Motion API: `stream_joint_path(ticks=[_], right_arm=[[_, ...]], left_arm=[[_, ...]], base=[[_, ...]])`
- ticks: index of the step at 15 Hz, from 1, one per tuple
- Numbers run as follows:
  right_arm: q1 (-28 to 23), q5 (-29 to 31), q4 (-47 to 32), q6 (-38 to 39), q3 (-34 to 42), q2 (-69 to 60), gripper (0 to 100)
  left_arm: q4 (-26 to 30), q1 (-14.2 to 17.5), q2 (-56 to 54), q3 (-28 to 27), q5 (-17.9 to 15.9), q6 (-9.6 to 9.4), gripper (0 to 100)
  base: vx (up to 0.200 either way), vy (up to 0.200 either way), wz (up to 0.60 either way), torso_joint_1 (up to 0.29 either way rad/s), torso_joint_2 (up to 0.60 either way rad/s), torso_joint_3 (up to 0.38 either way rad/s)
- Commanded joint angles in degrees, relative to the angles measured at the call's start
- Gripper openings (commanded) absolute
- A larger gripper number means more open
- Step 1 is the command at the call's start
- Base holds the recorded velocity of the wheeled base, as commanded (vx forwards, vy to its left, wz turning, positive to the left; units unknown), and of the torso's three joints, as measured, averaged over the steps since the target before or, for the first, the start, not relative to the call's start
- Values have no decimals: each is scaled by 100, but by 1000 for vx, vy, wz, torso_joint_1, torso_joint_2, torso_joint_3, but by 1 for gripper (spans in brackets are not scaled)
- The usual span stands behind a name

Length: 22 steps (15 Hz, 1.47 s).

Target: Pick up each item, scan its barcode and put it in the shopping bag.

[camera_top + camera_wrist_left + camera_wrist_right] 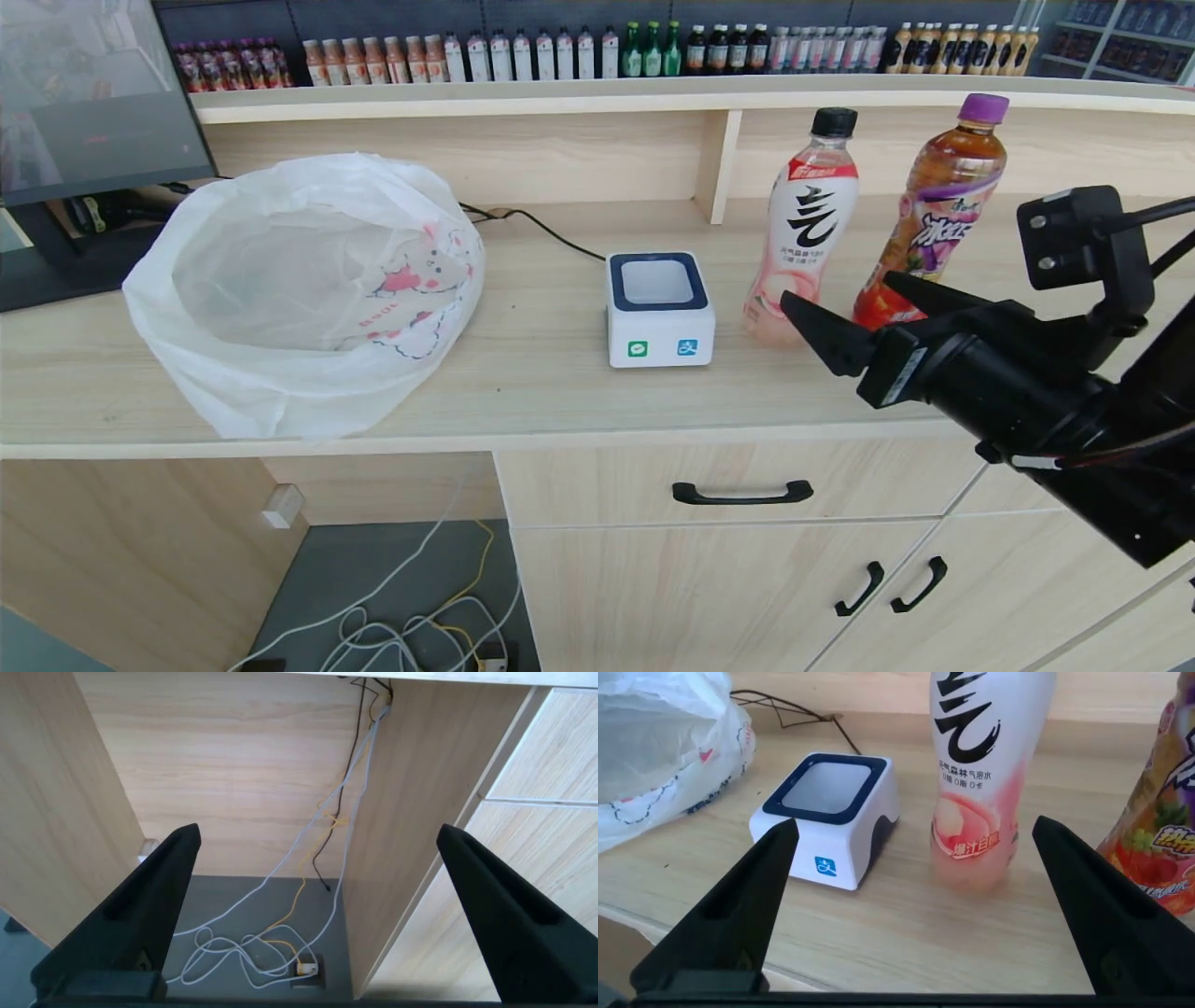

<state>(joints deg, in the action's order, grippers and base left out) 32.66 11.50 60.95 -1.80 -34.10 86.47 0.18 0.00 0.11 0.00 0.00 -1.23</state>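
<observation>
the scanner (pixel 659 310) front bears a green and a blue icon.

The bag (pixel 299 289) at the left of the frame is milky white with a pink-and-blue cartoon print. At centre, the scanner (pixel 659 308) is white, navy-framed on top, with one green and one blue square in front. The pink bottle (pixel 803 233) has a black cap, red band and black brushstroke. The amber bottle (pixel 934 205) is purple-capped. The counter (pixel 523 392) is pale wood grain, and the right end effector (pixel 836 287) is black.
</observation>
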Motion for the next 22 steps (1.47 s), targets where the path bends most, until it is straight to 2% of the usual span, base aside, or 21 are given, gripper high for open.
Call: stream_joint_path(ticks=[1,2,3,5,22], right_arm=[[-14,98,-92,5,-115,19,100],[-14,98,-92,5,-115,19,100],[-5,397,-128,-4,-150,133,100],[-5,608,-128,-13,-238,239,100],[-119,617,-92,-31,-1257,1285,100]], left_arm=[[-1,0,-2,0,0,0,100],[-1,0,-2,0,0,0,100],[-1,9,-2,0,0,0,100],[-1,0,-2,0,0,0,100],[-1,0,-2,0,0,0,100]], base=[[0,0,0,0,0,0],[0,0,0,0,0,0],[0,0,0,0,0,0],[0,0,0,0,0,0],[0,0,0,0,0,0]])
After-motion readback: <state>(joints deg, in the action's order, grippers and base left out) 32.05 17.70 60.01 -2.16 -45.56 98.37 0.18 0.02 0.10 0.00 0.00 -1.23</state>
